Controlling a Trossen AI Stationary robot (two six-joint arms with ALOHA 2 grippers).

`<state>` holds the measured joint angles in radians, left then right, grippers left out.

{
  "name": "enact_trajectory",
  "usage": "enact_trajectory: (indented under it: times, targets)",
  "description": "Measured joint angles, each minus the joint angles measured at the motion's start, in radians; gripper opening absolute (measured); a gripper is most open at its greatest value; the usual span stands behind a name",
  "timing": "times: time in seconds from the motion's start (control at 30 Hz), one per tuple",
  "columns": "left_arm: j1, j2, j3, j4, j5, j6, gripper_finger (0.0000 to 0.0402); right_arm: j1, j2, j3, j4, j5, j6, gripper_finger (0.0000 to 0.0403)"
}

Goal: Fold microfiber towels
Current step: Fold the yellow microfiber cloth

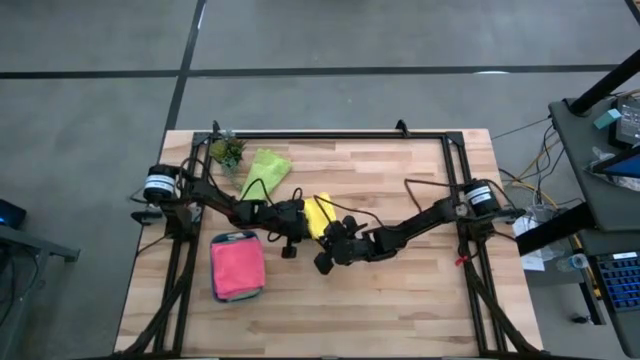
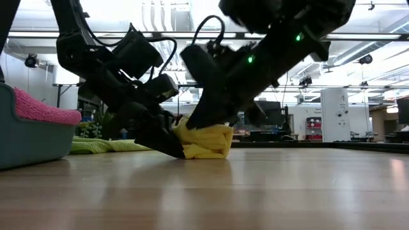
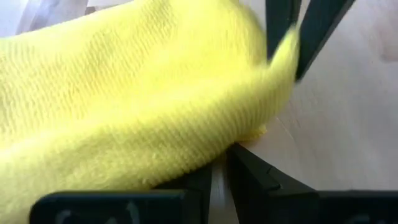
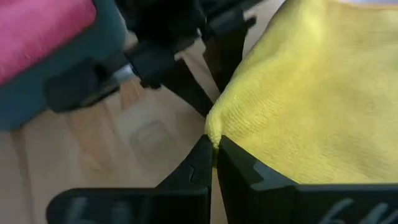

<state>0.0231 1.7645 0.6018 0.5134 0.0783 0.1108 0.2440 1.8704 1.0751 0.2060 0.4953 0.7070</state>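
Work surface: pale butcher-block wooden table (image 1: 400, 290), with both dark arms meeting near its centre.

Task item: soft yellow microfiber towel (image 1: 319, 216), bunched in a low heap on the table near the centre, between the two grippers. In the low view the yellow towel (image 2: 206, 142) rests on the wood in thick folds.

Left gripper (image 1: 297, 222): low at the yellow towel's left side. In the left wrist view the left gripper (image 3: 222, 167) has its fingers drawn nearly together on the lower edge of the cloth, pinching it; the towel (image 3: 130, 106) drapes over and ahead of them.

Right gripper (image 1: 326, 246): at the towel's near edge, just beside the left gripper. In the right wrist view the right gripper (image 4: 214, 148) has its fingers pressed together on a corner of the yellow cloth (image 4: 311, 106), which spreads away from the tips to one side.

Relative position: both grippers touch the same towel, their tips close together.

Other towels: a folded pink microfiber towel (image 1: 237, 265) lies inside the teal rectangular plastic tray (image 1: 216, 243), left of the grippers. A lime green microfiber towel (image 1: 266, 168) lies loose near the far edge.

Other item: small green potted plant (image 1: 227, 151), just beside the lime green towel, near the far left corner.
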Motion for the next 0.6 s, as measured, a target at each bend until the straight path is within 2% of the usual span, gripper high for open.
enact_trajectory:
  times: [0.27,0.6]
  targets:
    - [-0.001,-0.026,-0.003,-0.03,0.0,0.0,0.0036,-0.008,0.045,0.031,-0.004,0.001,0.003,0.0025]
    - [0.0,-0.24,-0.006,-0.264,-0.002,0.057,0.0036,-0.011,0.033,0.024,-0.019,-0.009,0.009,0.0117]
